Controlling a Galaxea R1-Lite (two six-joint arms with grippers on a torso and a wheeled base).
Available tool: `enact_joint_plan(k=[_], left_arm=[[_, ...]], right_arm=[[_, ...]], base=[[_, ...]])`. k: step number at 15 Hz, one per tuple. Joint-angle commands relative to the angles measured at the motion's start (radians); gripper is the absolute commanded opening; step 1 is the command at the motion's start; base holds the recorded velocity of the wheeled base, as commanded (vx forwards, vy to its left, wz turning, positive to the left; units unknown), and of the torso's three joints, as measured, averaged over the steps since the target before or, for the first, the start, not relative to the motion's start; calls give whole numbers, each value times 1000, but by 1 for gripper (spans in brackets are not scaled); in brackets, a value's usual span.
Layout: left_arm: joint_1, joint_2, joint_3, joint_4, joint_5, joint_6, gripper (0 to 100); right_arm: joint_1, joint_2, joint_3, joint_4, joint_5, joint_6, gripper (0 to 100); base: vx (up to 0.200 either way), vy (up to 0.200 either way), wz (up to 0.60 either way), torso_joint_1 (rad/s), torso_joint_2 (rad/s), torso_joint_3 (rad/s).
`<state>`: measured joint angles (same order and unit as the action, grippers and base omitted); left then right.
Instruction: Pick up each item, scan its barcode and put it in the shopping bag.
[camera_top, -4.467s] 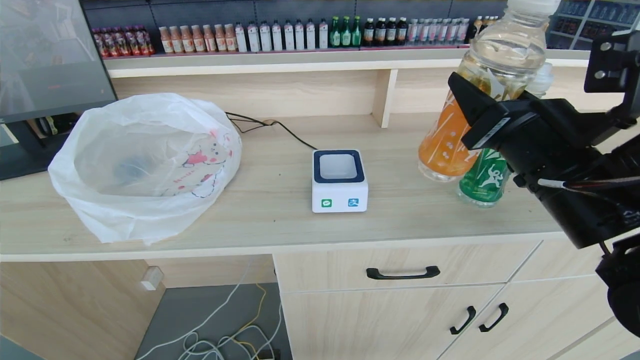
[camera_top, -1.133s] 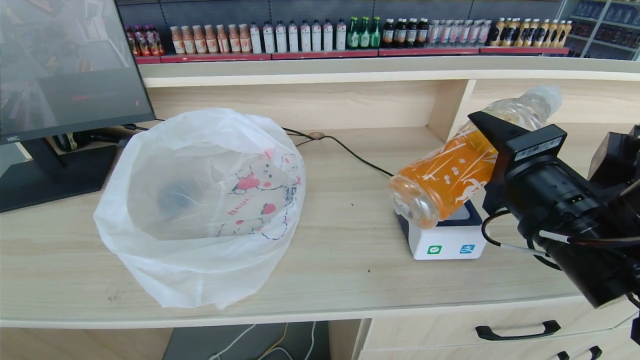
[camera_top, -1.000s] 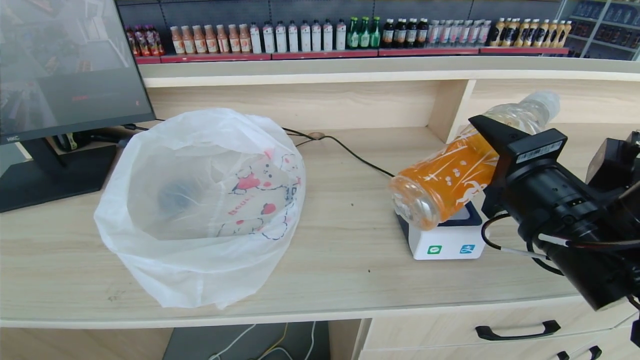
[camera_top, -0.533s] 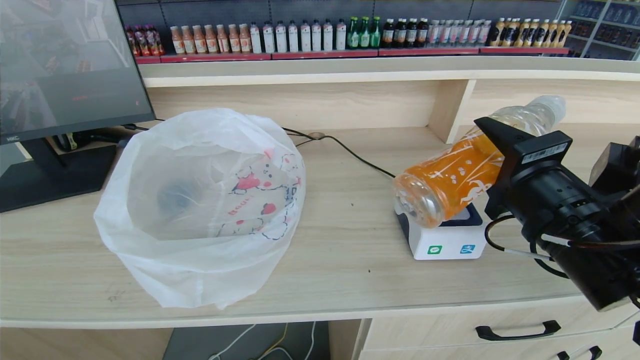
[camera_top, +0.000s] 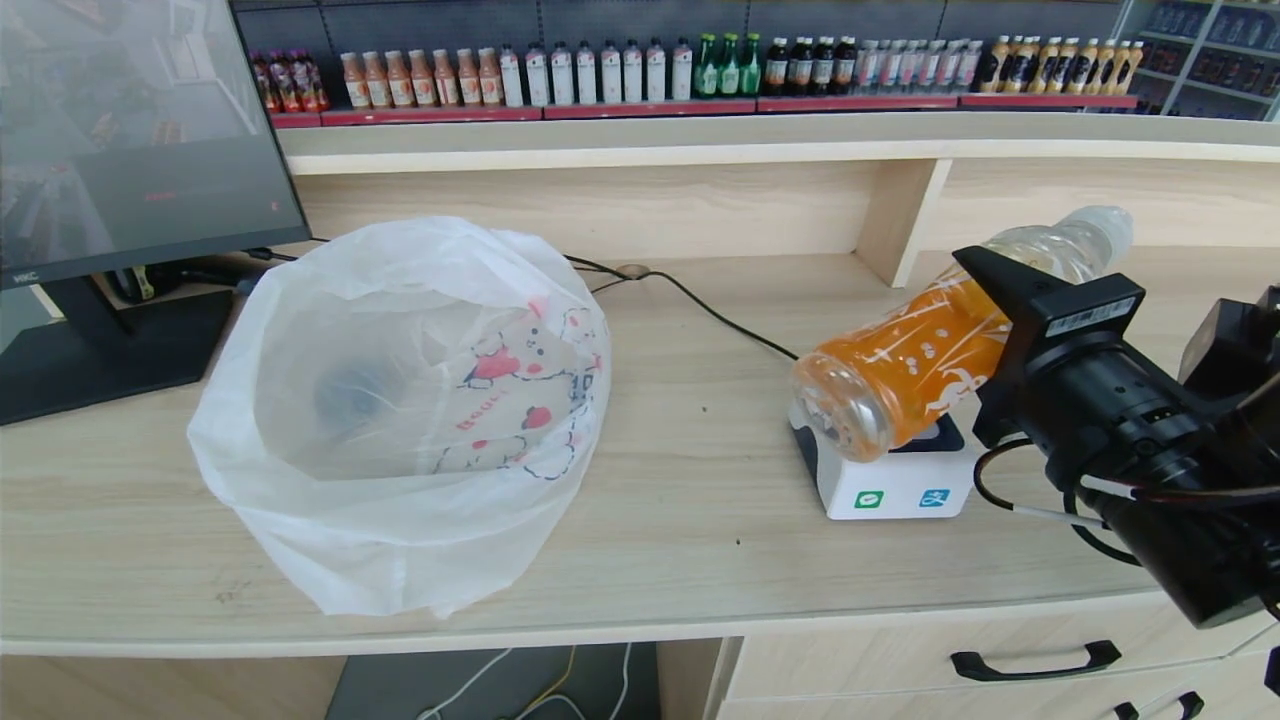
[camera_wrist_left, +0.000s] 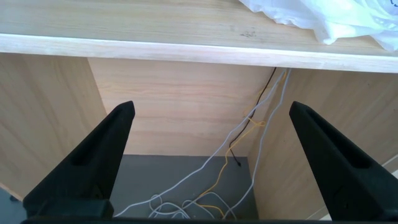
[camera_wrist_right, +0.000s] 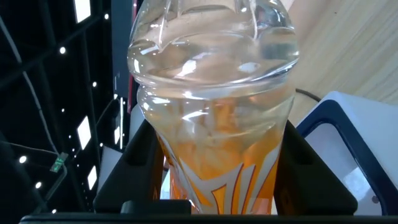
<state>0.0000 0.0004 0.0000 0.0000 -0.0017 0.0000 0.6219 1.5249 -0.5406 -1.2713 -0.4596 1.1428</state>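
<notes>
Bottle (camera_top: 900, 375) eased lower over scanner (camera_top: 900, 487) | clamped in right end effector (camera_top: 992, 335)

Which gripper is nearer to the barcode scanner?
Right. The right gripper holds the orange bottle tilted just above the scanner. The left gripper, jaws open, hangs below the front edge of the counter, near the shopping bag.

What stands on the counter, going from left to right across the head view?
The monitor → shopping bag → scanner. The orange bottle is held over the scanner, so it has no clear place of its own in the order.
</notes>
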Motion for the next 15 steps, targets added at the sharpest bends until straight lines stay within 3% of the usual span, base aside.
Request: enact_joint_plan(k=[1,11,13,15], left_arm=[[-2,0,0,0,0,-2,100],[0,0,0,0,0,-2,100],[0,0,0,0,0,-2,100],[0,0,0,0,2,0,100]], right_arm=[[-2,4,10,0,1,9,0],[-19,-14,5,-3,4,-3,0],[-19,-20,-1,-5,36,-97,0],[-13,-45,-15,-22,177,-299,0]], base=[[0,0,0,0,0,0],[0,0,0,0,0,0],[0,0,0,0,0,0],[0,0,0,0,0,0]])
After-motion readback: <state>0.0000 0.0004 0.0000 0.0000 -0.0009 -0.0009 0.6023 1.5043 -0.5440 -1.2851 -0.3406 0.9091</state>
